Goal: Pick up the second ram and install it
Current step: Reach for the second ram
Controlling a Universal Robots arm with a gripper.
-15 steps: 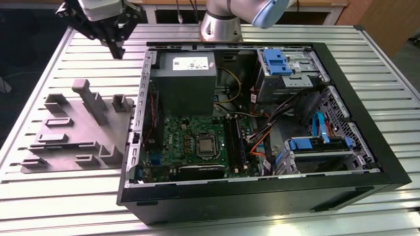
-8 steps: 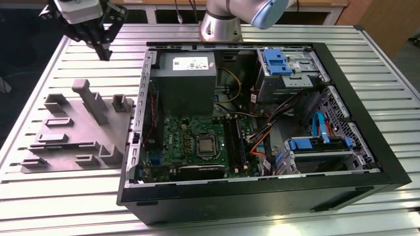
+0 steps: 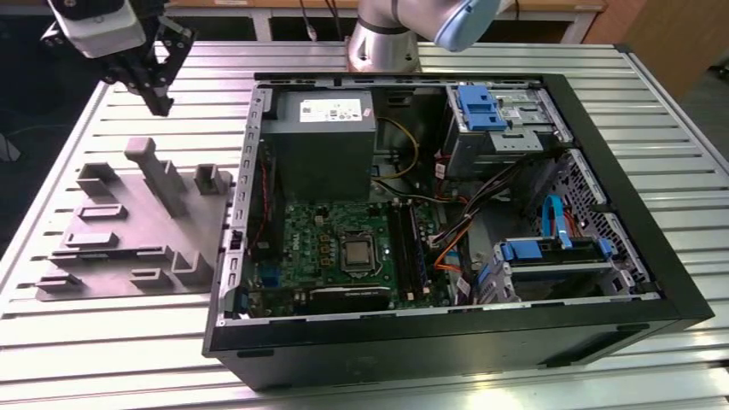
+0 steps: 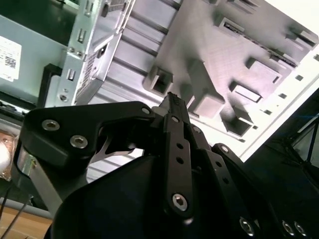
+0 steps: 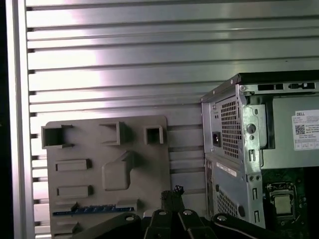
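Observation:
The second ram is a thin bluish strip lying in a slot along one edge of the grey holder plate in the first wrist view. In the exterior view this plate lies on the table at the left of the open computer case. My gripper hangs high above the table, over the plate. Its black fingers are shut together with nothing between them, and the fingertips point down near the plate's case-side edge.
The green motherboard with long black slots lies inside the case, below the grey power-supply box. Blue drive brackets and cables fill the case's right half. The plate carries several raised grey blocks. The slatted metal table lies around both.

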